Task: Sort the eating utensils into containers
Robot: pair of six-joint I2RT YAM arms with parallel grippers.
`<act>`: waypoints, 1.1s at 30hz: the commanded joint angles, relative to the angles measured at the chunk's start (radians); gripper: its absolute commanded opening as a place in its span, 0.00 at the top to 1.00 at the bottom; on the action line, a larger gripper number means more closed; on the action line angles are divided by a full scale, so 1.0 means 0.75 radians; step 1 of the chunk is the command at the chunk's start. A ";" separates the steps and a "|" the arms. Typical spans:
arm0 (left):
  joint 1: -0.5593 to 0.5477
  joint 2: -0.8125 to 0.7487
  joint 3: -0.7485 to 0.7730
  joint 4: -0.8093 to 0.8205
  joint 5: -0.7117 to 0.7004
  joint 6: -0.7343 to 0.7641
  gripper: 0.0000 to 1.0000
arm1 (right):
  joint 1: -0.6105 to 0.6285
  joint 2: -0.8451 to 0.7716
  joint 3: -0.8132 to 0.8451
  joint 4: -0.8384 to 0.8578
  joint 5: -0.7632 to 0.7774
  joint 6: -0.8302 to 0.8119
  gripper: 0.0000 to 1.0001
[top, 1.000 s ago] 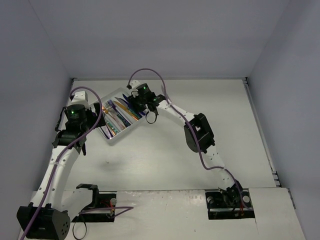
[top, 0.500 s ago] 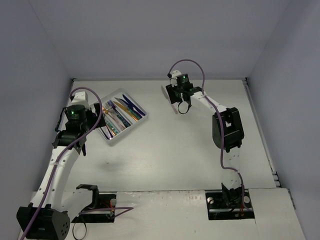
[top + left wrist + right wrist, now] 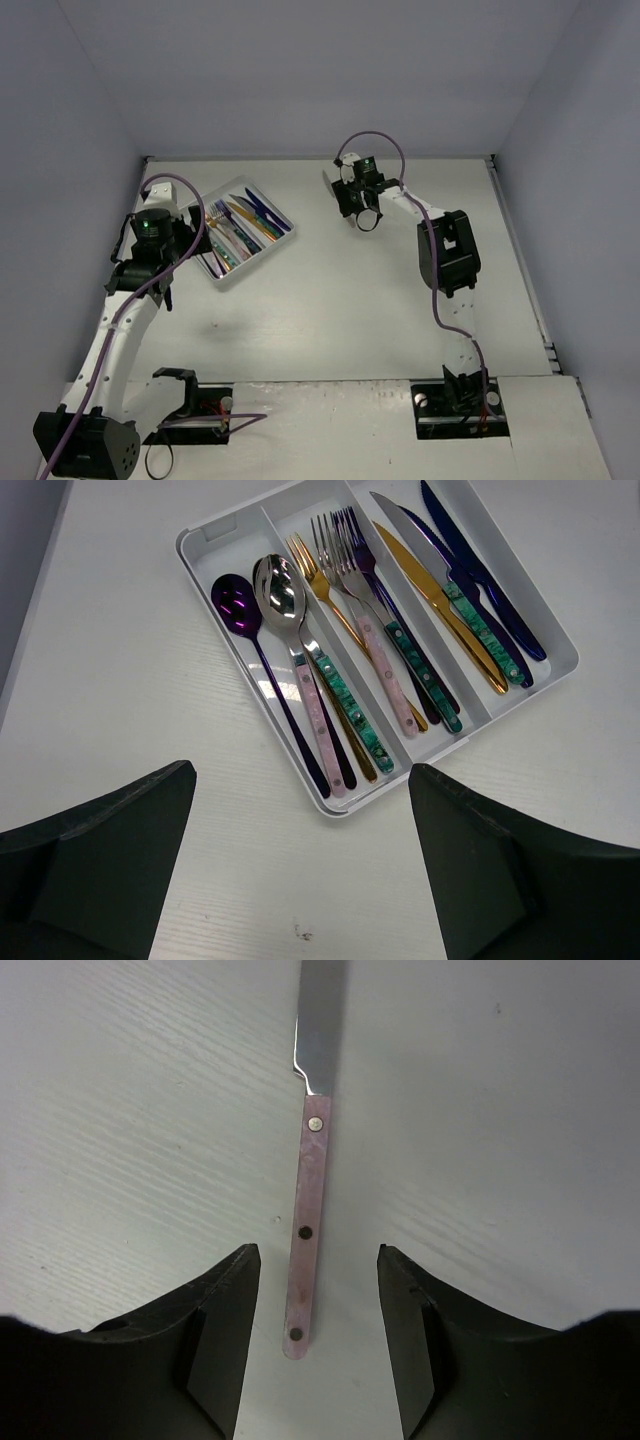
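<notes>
While the left tool [image 3: 300, 780] hangs wide open over the white bench [image 3: 330, 300] at the far left, the white plastic tray with three long compartments [image 3: 200, 542] beside it holds coloured metal spoons, forks and knives [image 3: 380, 650]. Further right, the right tool [image 3: 317, 1260] stands half open astride a pink-handled silver knife [image 3: 312, 1190] lying on the bench, its fingers apart from the handle.

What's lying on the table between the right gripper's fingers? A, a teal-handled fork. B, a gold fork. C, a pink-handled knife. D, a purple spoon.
C: the right wrist view shows a pink-handled knife lying flat on the table between the parted fingers of the right gripper, with a gap on either side of the handle.
</notes>
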State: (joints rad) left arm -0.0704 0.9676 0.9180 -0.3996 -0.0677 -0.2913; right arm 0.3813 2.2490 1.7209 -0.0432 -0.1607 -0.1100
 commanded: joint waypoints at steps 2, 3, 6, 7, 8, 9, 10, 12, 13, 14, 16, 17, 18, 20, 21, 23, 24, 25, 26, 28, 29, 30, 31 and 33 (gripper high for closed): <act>-0.004 -0.007 0.011 0.079 0.002 0.012 0.14 | 0.005 0.039 0.079 0.043 -0.016 0.006 0.55; -0.005 -0.008 0.011 0.078 0.001 0.012 0.14 | 0.006 0.050 0.082 0.043 -0.015 0.008 0.56; -0.004 -0.007 0.011 0.078 0.000 0.012 0.14 | 0.006 0.069 0.088 0.043 -0.019 0.008 0.61; -0.005 -0.008 0.011 0.079 0.000 0.012 0.14 | 0.008 0.074 0.090 0.043 -0.015 0.005 0.65; -0.006 -0.007 0.011 0.079 0.000 0.012 0.14 | 0.010 0.080 0.088 0.043 -0.008 0.001 0.68; -0.004 -0.006 0.010 0.078 -0.002 0.012 0.14 | 0.013 0.084 0.086 0.043 -0.002 -0.001 0.73; -0.004 -0.006 0.011 0.077 -0.002 0.012 0.14 | 0.011 0.090 0.086 0.043 0.002 0.000 0.81; -0.005 -0.008 0.010 0.077 -0.003 0.011 0.14 | 0.014 0.097 0.087 0.043 0.007 0.000 0.93; -0.006 -0.008 0.011 0.077 -0.002 0.011 0.14 | 0.015 0.100 0.089 0.043 0.010 0.000 0.98; -0.006 -0.008 0.011 0.077 -0.002 0.012 0.14 | 0.017 0.100 0.092 0.043 0.008 0.002 1.00; -0.004 -0.008 0.011 0.077 -0.004 0.012 0.14 | 0.030 0.090 0.103 0.043 -0.007 0.004 1.00; -0.004 -0.010 0.011 0.077 -0.004 0.012 0.14 | 0.043 0.082 0.116 0.043 -0.011 0.003 1.00; -0.004 -0.010 0.011 0.077 -0.004 0.012 0.14 | 0.053 0.065 0.123 0.043 -0.017 0.002 1.00; -0.004 -0.009 0.009 0.077 -0.007 0.012 0.14 | 0.077 0.033 0.133 0.045 -0.021 -0.003 1.00; -0.004 -0.008 0.010 0.077 -0.008 0.012 0.14 | 0.094 0.012 0.139 0.043 -0.021 -0.006 1.00; -0.005 -0.008 0.011 0.077 -0.011 0.014 0.14 | 0.136 -0.035 0.157 0.043 -0.018 -0.009 1.00; -0.006 -0.008 0.011 0.077 -0.012 0.014 0.14 | 0.156 -0.048 0.167 0.043 -0.014 -0.009 1.00; -0.005 -0.009 0.011 0.077 -0.012 0.014 0.14 | 0.182 -0.063 0.182 0.043 -0.013 -0.010 1.00; -0.005 -0.009 0.011 0.077 -0.012 0.014 0.14 | 0.209 -0.077 0.194 0.043 -0.008 -0.010 1.00; -0.005 -0.010 0.011 0.077 -0.012 0.014 0.14 | 0.239 -0.091 0.211 0.043 0.001 -0.008 1.00; -0.006 -0.010 0.011 0.077 -0.014 0.014 0.14 | 0.273 -0.103 0.228 0.043 0.000 -0.004 1.00; -0.006 -0.010 0.011 0.077 -0.014 0.014 0.14 | 0.297 -0.110 0.244 0.043 0.004 0.003 1.00; -0.006 -0.010 0.011 0.077 -0.014 0.014 0.14 | 0.316 -0.113 0.257 0.043 0.006 0.008 1.00; -0.006 -0.010 0.011 0.076 -0.014 0.014 0.14 | 0.366 -0.107 0.293 0.043 0.017 0.014 1.00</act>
State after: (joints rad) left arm -0.0711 0.9676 0.9180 -0.3996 -0.0685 -0.2913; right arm 0.5975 2.2928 1.8486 -0.0507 -0.1616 -0.1065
